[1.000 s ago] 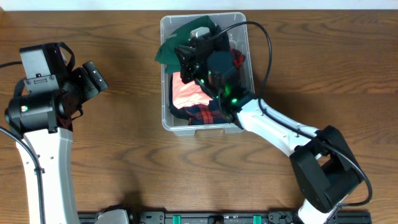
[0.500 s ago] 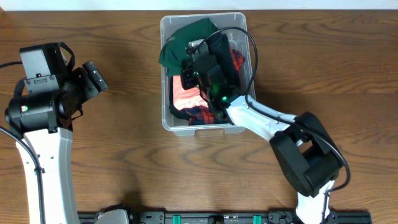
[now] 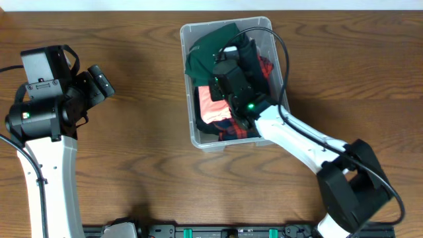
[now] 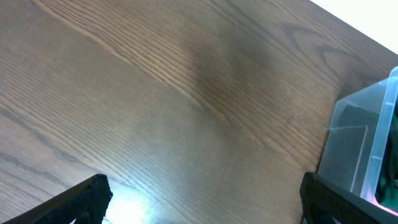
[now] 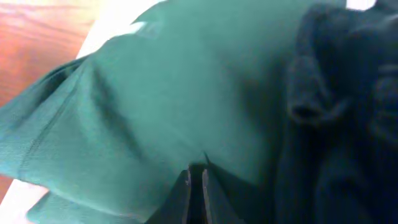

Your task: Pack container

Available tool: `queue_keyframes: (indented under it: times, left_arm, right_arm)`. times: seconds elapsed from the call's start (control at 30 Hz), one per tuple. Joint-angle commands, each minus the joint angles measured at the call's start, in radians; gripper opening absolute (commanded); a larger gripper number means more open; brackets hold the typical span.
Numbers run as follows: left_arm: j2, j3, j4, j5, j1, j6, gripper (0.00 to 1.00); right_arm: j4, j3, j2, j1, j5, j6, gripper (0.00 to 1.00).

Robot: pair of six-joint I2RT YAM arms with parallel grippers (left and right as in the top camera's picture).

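The clear plastic container (image 3: 211,145) stands at the table's back centre, full of clothes: a green cloth (image 3: 208,45) on top at the back, an orange one (image 3: 210,106), red plaid (image 3: 266,66) and dark fabric. My right gripper (image 3: 223,58) is inside the container. In the right wrist view its jaws (image 5: 196,182) are shut together, pressing on the green cloth (image 5: 155,93), with dark navy cloth (image 5: 336,106) beside it. My left gripper (image 3: 99,82) is open and empty over bare table at the left; its wrist view (image 4: 202,205) shows the container's corner (image 4: 364,134) at right.
The right arm's black cable (image 3: 285,59) loops over the container's right wall. The brown wooden table (image 3: 132,145) surrounds the container. A black rail (image 3: 218,231) runs along the front edge.
The container has slid to the right and turned slightly, with my right gripper inside it. The green cloth that hung over the left rim now lies more inside. The left arm has not moved.
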Motion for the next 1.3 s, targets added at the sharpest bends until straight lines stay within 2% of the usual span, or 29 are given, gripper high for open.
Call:
queue_keyframes:
  times: [0.0,0.03,0.07,0.13,0.17,0.3,0.47,0.53,0.63,0.73,0.83,0.97,1.1,1.27]
  left_arm:
    - [0.004,-0.003,0.0,-0.005,0.005,-0.005,0.98]
    - [0.004,-0.003,0.0,-0.005,0.005,-0.005,0.98]
    - [0.004,-0.003,0.0,-0.005,0.005,-0.005,0.98]
    - [0.004,-0.003,0.0,-0.005,0.005,-0.005,0.98]
    - [0.004,-0.003,0.0,-0.005,0.005,-0.005,0.98]
    - [0.004,-0.003,0.0,-0.005,0.005,-0.005,0.98]
    - [0.004,-0.003,0.0,-0.005,0.005,-0.005,0.98]
    - [0.004,-0.003,0.0,-0.005,0.005,-0.005,0.98]
    - [0.004,-0.003,0.0,-0.005,0.005,-0.005,0.98]
    - [0.004,-0.003,0.0,-0.005,0.005,-0.005,0.98]
    - [0.004,-0.003,0.0,-0.005,0.005,-0.005,0.98]
    - [0.004,-0.003,0.0,-0.005,0.005,-0.005,0.98]
    - [0.004,-0.003,0.0,-0.005,0.005,-0.005,0.98]
    - [0.004,-0.003,0.0,-0.005,0.005,-0.005,0.98]
  right_arm:
    - [0.022,-0.02,-0.054,-0.014,-0.039,-0.118,0.13]
    - [0.034,-0.02,-0.073,-0.012,-0.068,-0.137,0.18]
    - [0.051,-0.02,-0.103,-0.012,-0.08,-0.153,0.36]
    - [0.076,-0.02,-0.16,-0.016,-0.068,-0.162,0.64]
    - [0.085,-0.02,-0.186,-0.023,-0.059,-0.162,0.72]
    - [0.069,-0.02,-0.296,-0.082,-0.061,-0.161,0.76]
    - [-0.073,-0.02,-0.381,-0.217,-0.055,-0.161,0.77]
    - [-0.146,-0.02,-0.386,-0.294,-0.058,-0.161,0.73]
    - [-0.273,-0.021,-0.374,-0.406,-0.087,-0.148,0.59]
    - [-0.414,-0.021,-0.349,-0.497,-0.135,-0.072,0.36]
    - [-0.518,-0.021,-0.324,-0.547,-0.14,-0.058,0.16]
    - [-0.624,-0.023,-0.292,-0.557,-0.207,-0.055,0.11]
    - [-0.7,-0.024,-0.262,-0.513,-0.407,-0.055,0.05]
    - [-0.764,-0.026,-0.257,-0.444,-0.427,-0.025,0.02]
